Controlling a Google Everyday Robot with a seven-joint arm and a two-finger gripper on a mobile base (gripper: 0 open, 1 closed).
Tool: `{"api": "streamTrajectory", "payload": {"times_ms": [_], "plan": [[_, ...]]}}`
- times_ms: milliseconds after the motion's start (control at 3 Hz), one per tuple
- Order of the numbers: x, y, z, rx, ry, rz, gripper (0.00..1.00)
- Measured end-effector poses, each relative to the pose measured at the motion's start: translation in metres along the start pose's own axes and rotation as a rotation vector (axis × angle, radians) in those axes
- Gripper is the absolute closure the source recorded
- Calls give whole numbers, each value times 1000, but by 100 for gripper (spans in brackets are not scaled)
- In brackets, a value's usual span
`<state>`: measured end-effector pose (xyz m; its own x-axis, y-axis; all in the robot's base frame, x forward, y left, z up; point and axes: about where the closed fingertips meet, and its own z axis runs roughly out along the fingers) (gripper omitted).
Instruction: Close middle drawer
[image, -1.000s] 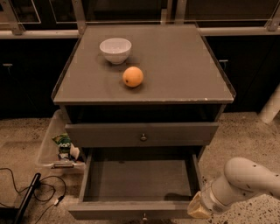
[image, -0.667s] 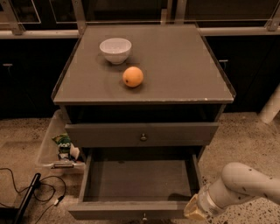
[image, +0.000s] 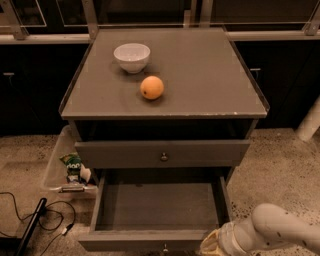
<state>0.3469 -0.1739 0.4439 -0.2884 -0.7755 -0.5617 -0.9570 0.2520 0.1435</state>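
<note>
The middle drawer (image: 160, 207) is pulled far out, and its empty grey inside shows. Its flat front (image: 145, 241) lies at the bottom edge of the view, with the small knob (image: 165, 247) just visible. The uppermost drawer (image: 162, 152) above it stands slightly out, with its knob (image: 164, 156) at the centre. The lowest drawer is hidden under the open one. My gripper (image: 208, 248) is at the bottom edge of the view, by the right end of the middle drawer's front. The white arm (image: 280, 230) reaches in from the lower right.
A white bowl (image: 132, 56) and an orange (image: 152, 87) sit on the cabinet top (image: 210, 75). A clear plastic bin (image: 57, 167) with a snack bag (image: 73, 165) stands on the floor at left. Black cables (image: 30, 220) lie there too. A white post (image: 310, 122) stands at right.
My arm and gripper have moved left and lower, closer to the right end of the middle drawer's front. The drawer stands as far out as before.
</note>
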Motion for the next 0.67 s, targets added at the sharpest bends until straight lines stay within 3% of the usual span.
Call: {"api": "streamTrajectory", "payload": {"times_ms": [667], "plan": [[6, 12, 26, 77, -73, -85, 100]]}}
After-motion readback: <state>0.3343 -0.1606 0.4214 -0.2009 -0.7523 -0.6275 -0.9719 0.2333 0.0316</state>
